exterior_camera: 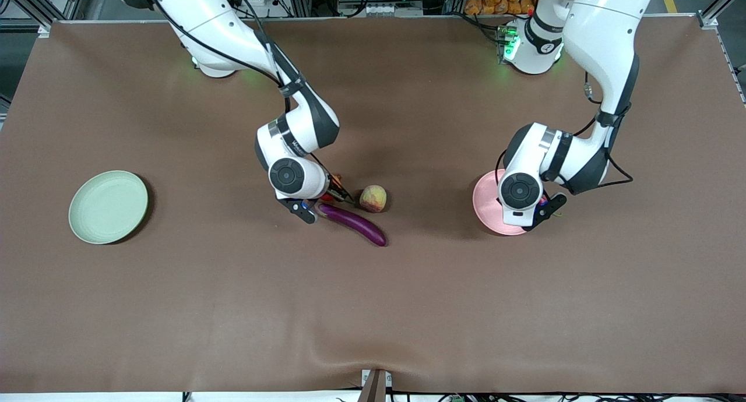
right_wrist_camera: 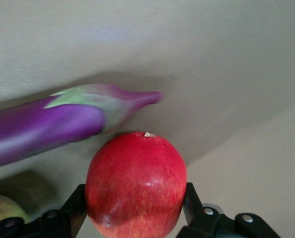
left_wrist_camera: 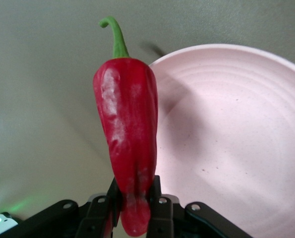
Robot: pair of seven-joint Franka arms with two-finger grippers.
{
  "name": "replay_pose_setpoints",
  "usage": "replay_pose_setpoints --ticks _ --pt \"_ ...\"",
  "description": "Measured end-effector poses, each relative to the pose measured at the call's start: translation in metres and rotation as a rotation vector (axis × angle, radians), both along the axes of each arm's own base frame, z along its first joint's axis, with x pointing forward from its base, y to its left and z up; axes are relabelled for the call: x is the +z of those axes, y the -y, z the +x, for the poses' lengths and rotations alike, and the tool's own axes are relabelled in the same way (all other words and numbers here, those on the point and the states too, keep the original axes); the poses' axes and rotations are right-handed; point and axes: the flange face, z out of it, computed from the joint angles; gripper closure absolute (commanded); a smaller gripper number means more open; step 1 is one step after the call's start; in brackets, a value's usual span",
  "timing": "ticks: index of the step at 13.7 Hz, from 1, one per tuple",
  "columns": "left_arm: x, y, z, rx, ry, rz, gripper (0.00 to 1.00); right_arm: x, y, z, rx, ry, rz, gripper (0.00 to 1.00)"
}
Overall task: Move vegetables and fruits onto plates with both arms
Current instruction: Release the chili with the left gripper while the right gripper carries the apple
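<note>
Nothing is plated yet: the chili [left_wrist_camera: 127, 144] is clamped by the left gripper [left_wrist_camera: 135, 201] over the pink plate [left_wrist_camera: 236, 139], the apple [right_wrist_camera: 136, 184] is gripped by the right gripper [right_wrist_camera: 136, 208]; eggplant [exterior_camera: 354, 222] and peach [exterior_camera: 373, 198] are left

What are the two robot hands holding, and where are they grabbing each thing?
The left gripper, over the pale pink plate, pinches the red chili pepper by its tip. The right gripper grips the round red fruit by its sides.
</note>
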Motion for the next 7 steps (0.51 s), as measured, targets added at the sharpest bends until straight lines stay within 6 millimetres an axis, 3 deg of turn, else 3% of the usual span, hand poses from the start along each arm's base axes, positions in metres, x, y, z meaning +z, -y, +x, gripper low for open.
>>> replay_pose_setpoints --ticks 2,3,5,7 --pt "-0.006 0.0 -0.003 0.003 -0.01 0.006 0.0 0.032 0.03 0.013 0.039 -0.062 0.005 1.0" --pt "-0.008 0.001 -0.003 0.007 -0.011 0.008 0.0 0.056 0.056 0.022 0.066 -0.094 0.016 1.0" --pt "-0.006 0.004 -0.003 0.007 -0.005 0.007 0.0 0.103 0.126 0.037 0.145 -0.127 0.003 1.0" --pt "0.005 0.012 0.006 0.005 0.025 -0.005 0.0 0.128 0.202 0.043 0.269 -0.135 -0.059 1.0"
